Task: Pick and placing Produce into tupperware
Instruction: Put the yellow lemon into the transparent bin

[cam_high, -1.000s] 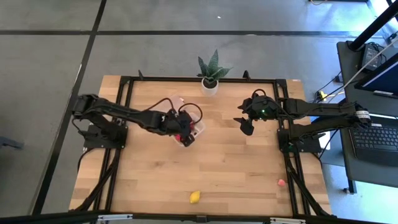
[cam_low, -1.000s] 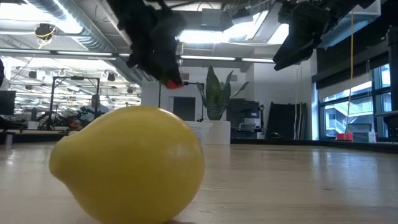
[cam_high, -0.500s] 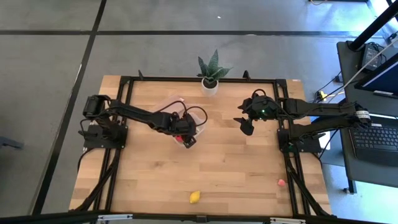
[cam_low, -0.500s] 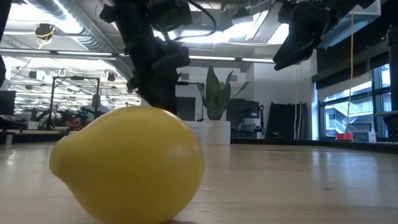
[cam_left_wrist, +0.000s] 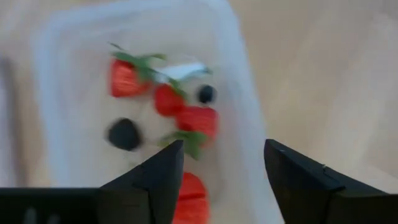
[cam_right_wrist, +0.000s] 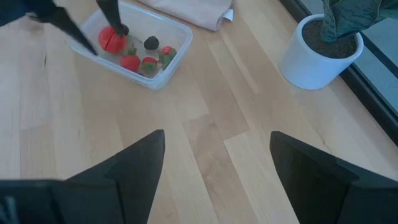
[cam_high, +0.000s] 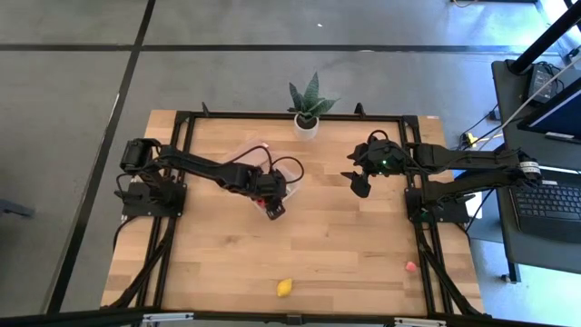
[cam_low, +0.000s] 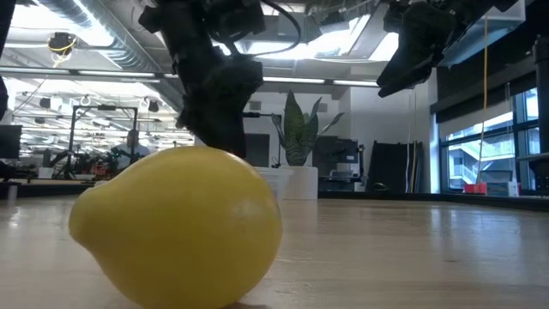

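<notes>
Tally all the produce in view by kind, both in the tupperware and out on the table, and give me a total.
Red strawberry-like pieces: 3
Dark berries: 2
Larger red round piece: 1
Lemon: 1
Small reddish piece at the right edge of the table: 1
Total: 8

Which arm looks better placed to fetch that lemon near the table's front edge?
Probably the right. Its claw hangs open and empty above the table, while the left claw is busy over the tupperware, a red piece between its fingers. The lemon lies nearer to the left claw, though.
</notes>
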{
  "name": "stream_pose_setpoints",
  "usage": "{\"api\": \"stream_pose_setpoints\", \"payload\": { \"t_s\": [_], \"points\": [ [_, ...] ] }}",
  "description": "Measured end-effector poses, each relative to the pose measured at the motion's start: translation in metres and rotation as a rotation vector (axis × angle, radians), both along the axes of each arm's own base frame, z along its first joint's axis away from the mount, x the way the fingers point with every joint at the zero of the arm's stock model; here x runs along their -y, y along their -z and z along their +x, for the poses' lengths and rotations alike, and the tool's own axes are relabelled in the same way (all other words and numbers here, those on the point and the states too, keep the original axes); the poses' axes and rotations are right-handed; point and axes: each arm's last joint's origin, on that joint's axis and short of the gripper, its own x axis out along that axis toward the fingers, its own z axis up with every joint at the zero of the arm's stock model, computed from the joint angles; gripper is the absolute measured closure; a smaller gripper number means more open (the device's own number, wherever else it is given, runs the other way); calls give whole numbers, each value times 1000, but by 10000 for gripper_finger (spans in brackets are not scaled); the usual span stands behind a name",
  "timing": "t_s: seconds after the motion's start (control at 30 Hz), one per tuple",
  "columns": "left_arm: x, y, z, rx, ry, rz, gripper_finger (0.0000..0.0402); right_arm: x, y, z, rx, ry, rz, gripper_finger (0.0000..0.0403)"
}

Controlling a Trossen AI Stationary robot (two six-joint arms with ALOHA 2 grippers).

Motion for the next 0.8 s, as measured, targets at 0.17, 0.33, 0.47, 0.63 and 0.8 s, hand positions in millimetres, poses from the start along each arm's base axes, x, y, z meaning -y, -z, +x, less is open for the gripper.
{"api": "stream_pose_setpoints", "payload": {
  "t_s": [0.17,0.33,0.47,0.63,0.8],
  "points": [
    [5,-1,2,19,59,-99,140,0,0,0,-1,-1,-1,110],
    [20,-7,8,111,142,-90,97,0,0,0,-1,-2,-3,110],
    [39,-26,15,213,258,-91,79,0,0,0,-7,-16,-16,110],
    [69,-79,28,370,458,-117,78,0,0,0,-6,-18,-19,110],
    [105,-127,30,517,641,9,80,0,0,0,-6,-17,-17,110]
  ]
}}
